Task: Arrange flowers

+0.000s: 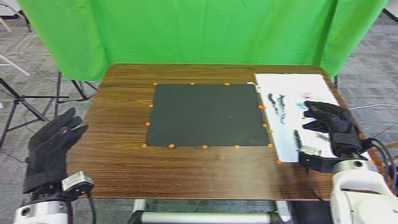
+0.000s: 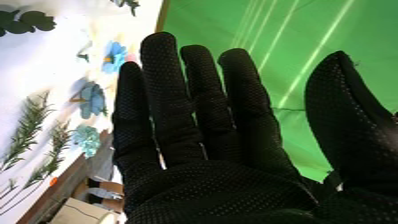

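Nearest, the left hand, straight-fingered and empty, points forward beside the table. Rightward, green sprigs lie near blue flowers on the white sheet, long axes running away from the robot. Over it, the right hand points forward, unclenched, thumb spread, grasping nothing.

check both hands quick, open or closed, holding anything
Left hand: open, fingers extended, nothing seen in it.
Right hand: open, fingers straight and thumb spread away from them, holding nothing.
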